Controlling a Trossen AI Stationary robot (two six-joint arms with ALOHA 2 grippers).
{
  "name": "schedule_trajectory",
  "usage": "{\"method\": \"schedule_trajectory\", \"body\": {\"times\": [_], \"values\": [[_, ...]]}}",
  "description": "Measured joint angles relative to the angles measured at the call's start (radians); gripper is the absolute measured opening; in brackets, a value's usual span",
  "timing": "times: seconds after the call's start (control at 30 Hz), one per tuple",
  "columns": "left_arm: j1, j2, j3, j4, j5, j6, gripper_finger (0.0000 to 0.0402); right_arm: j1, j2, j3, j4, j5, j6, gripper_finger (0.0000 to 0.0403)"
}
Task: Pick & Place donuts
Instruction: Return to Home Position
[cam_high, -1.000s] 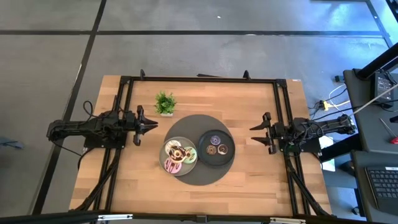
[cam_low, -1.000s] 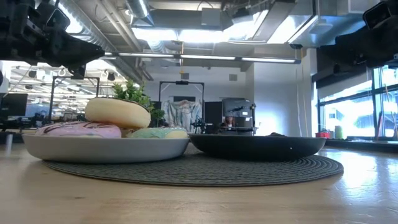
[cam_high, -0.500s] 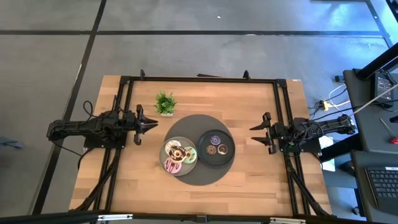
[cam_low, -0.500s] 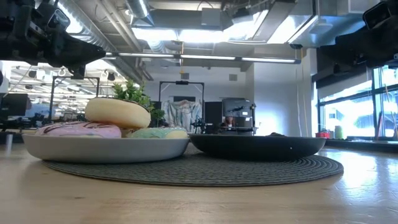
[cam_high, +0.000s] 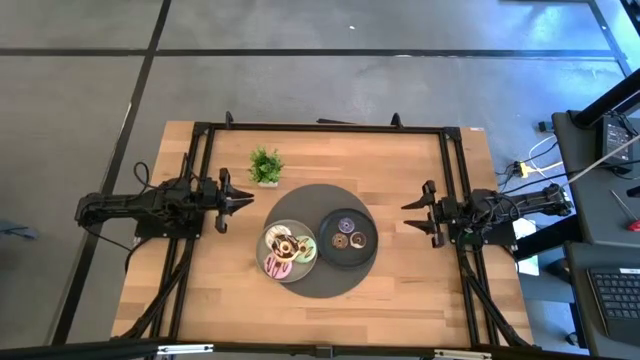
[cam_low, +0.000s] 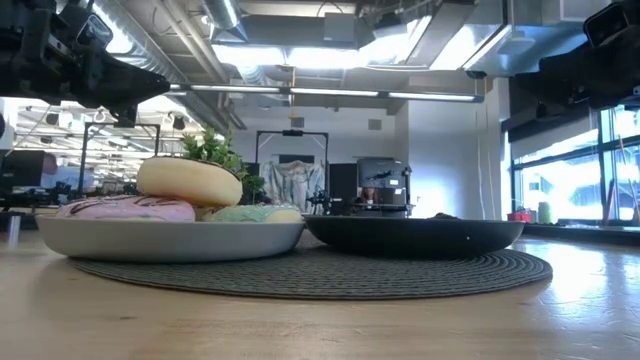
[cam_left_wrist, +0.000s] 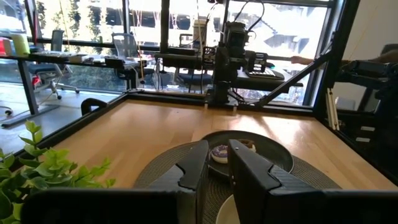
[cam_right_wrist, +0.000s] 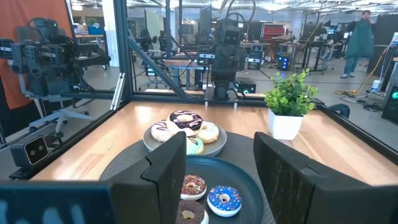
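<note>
Donuts (cam_high: 287, 252) are all plated up on the round mat (cam_low: 320, 272) in the middle of the tabletop (cam_high: 400, 160), a bit toward the front edge. Gray plate (cam_low: 170, 240) on the left side has four big ones piled up: pink striped, cream, green, chocolate drizzle. Black plate (cam_low: 415, 236) just beside it holds three minis. Left gripper (cam_high: 248, 203) hangs by the left edge, fingers nearly together, holding nothing. Right gripper (cam_high: 407, 216) by the right edge is about half open, empty too. Little plant (cam_high: 265, 165) sits near the back edge.
</note>
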Motion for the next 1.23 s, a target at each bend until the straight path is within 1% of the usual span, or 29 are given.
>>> {"method": "schedule_trajectory", "body": {"times": [0.3,0.63,0.97,1.23], "values": [[0.0,0.0,0.0,0.0,0.0,0.0,0.0052,0.0,0.0,0.0,0.0,0.0,0.0,0.0188],[0.0,0.0,0.0,0.001,0.0,0.0,0.0059,0.0,0.0,0.0,0.0,0.0,0.0,0.0188],[0.0,0.0,0.0,0.001,0.0,0.0,0.0052,0.0,0.0,0.0,0.0,0.0,0.0,0.0188],[0.0,0.0,0.0,0.001,0.0,0.0,0.0057,0.0,0.0,0.0,0.0,0.0,0.0,0.0188]]}}
